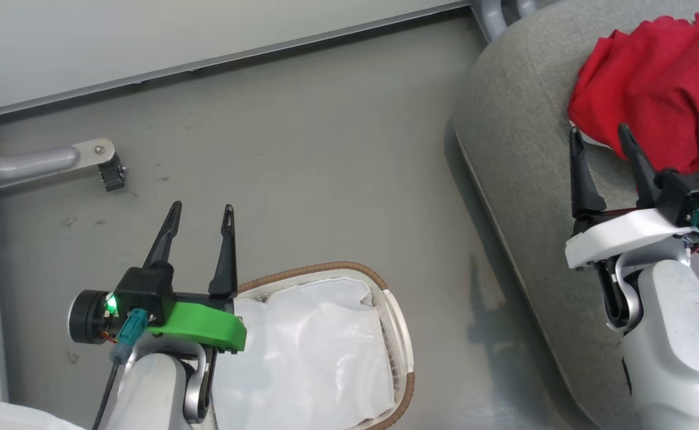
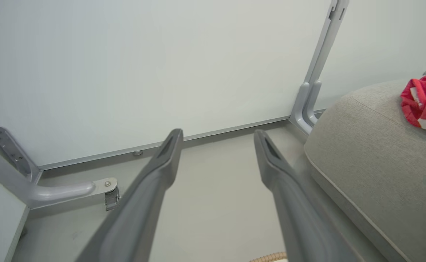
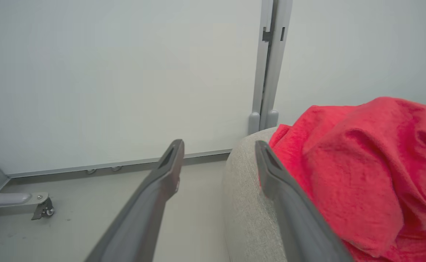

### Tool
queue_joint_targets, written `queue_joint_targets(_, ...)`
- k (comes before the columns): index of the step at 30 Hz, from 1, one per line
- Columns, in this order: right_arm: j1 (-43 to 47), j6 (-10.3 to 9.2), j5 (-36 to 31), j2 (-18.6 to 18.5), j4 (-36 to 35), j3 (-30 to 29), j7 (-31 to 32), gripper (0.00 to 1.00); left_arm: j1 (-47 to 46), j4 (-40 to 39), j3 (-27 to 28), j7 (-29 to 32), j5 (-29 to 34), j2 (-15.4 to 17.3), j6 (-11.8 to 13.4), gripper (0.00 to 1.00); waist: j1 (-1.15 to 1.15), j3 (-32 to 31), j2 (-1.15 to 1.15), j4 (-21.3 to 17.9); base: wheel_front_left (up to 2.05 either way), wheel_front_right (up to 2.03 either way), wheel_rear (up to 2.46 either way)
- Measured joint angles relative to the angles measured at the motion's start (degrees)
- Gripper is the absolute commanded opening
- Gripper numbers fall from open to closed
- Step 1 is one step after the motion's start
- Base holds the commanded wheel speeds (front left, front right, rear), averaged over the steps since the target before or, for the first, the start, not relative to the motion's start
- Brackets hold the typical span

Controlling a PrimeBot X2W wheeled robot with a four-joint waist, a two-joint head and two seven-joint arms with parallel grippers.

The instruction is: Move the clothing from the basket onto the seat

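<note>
Crumpled red clothing (image 1: 654,83) atop the grey seat (image 1: 517,137); brown-rimmed white basket (image 1: 337,266) upright on the floor (image 1: 325,167)

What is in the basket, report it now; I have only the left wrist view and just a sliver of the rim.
Observer: From the head view, the basket holds a crumpled white sheet; I see no red in the part in view.
Operator: Give me the right gripper's state.
Observer: The right gripper is open over the seat, fingers beside the heap of red clothing, with nothing between them.
</note>
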Motion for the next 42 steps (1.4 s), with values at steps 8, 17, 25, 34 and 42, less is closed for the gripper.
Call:
queue_joint_targets(8, 0.85, 0.0, 0.1, 2.03, -0.79, 2.38, 0.01, 1.0, 1.6, -0.05, 4.41, 0.0, -1.62, -0.01, 2.34, 1.0, 0.0, -2.03, 0.0, 3.57, 0.0, 0.0, 0.0)
queue_joint_targets(17, 6.04, 0.0, 0.15, 2.77, -1.15, 2.31, 0.01, 1.0, 5.53, -0.31, 7.59, 0.0, -2.5, -0.05, 3.5, 1.0, 0.0, -5.19, 0.0, 5.0, 0.0, 0.0, 0.0)
queue_joint_targets(25, 11.24, 0.0, -0.57, 2.91, -0.78, 2.81, 0.01, 1.0, 9.42, -0.25, 7.81, 0.0, -2.99, -0.05, 3.67, 1.0, 0.0, -8.68, 0.0, 5.09, 0.0, 0.0, 0.0)
queue_joint_targets(34, 15.28, 0.0, -0.85, 2.97, 0.31, 2.76, 0.01, 1.0, 12.88, 0.62, 8.1, 0.0, -3.87, -0.05, 3.09, 1.0, 0.0, -12.96, 0.0, 5.23, 0.0, 0.0, 0.0)
queue_joint_targets(42, 16.85, -0.01, -0.97, 3.16, 0.92, 3.13, 0.01, 1.0, 14.35, 1.13, 7.99, 0.0, -4.81, -0.07, 2.43, 1.0, 0.0, -15.38, 0.0, 5.66, 0.0, 0.0, 0.0)
